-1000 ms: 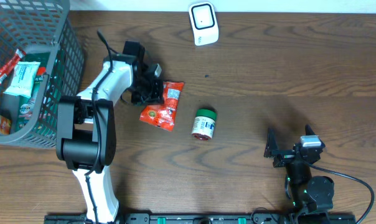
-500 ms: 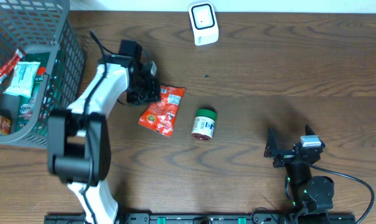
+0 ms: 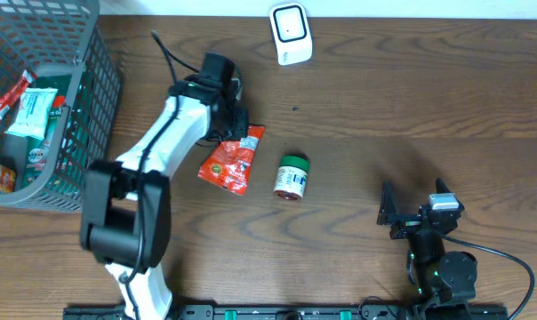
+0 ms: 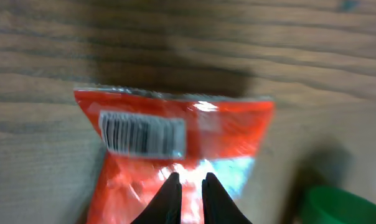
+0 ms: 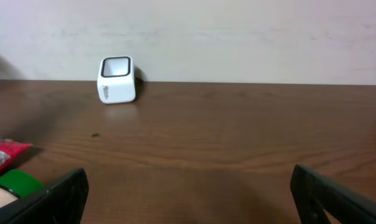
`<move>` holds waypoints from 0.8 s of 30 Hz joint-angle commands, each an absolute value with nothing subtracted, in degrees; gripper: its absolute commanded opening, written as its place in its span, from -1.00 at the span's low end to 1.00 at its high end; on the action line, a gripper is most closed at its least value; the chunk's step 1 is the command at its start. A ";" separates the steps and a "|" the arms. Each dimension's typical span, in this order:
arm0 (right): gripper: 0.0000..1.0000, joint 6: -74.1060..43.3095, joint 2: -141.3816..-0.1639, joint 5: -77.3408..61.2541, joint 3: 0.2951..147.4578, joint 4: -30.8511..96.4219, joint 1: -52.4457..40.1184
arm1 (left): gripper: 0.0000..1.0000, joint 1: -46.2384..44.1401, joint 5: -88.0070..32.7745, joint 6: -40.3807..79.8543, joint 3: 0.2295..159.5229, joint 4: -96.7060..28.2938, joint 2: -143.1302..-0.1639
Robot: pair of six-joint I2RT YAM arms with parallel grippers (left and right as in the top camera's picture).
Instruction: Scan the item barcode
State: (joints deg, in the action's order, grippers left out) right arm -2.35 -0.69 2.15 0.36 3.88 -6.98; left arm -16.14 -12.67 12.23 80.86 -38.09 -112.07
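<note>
A red snack packet [image 3: 231,158] lies flat on the table, its white barcode label [image 4: 142,134] facing up. My left gripper [image 3: 236,132] hovers over the packet's upper end. In the left wrist view the black fingers of that left gripper [image 4: 189,180] stand almost together over the red film, with only a thin slit between them. I cannot see anything pinched. The white scanner [image 3: 291,33] stands at the table's far edge, and the right wrist view shows the scanner [image 5: 117,79] too. My right gripper [image 3: 413,197] rests near the front right, jaws wide and empty.
A small jar with a green lid [image 3: 292,176] lies just right of the packet. A grey basket [image 3: 91,89] holding several packaged items fills the far left corner. The right wrist view shows bare brown wood between the right gripper [image 5: 188,186] and the scanner.
My left arm has risen a little, staying over the packet's upper end. The packet has shifted slightly. The right arm has not moved.
</note>
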 commanded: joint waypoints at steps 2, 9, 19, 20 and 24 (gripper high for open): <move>0.98 -1.87 -0.38 2.26 0.32 4.10 -6.74 | -0.70 -16.10 -8.29 13.82 79.96 -35.16 -116.42; 0.99 -1.87 -0.38 2.28 0.32 4.12 -6.74 | -0.55 -16.03 -8.47 9.45 81.91 -33.01 -116.38; 0.99 -1.87 -0.38 2.28 0.32 4.12 -6.74 | -0.49 -16.05 -8.25 11.35 83.26 -40.97 -103.94; 0.99 -1.87 -0.38 2.28 0.32 4.12 -6.74 | -0.48 -16.05 -8.27 11.55 83.22 -42.50 -103.94; 0.99 -1.87 -0.38 2.28 0.32 4.12 -6.74 | -0.50 -16.05 -8.23 11.75 79.85 -44.75 -105.06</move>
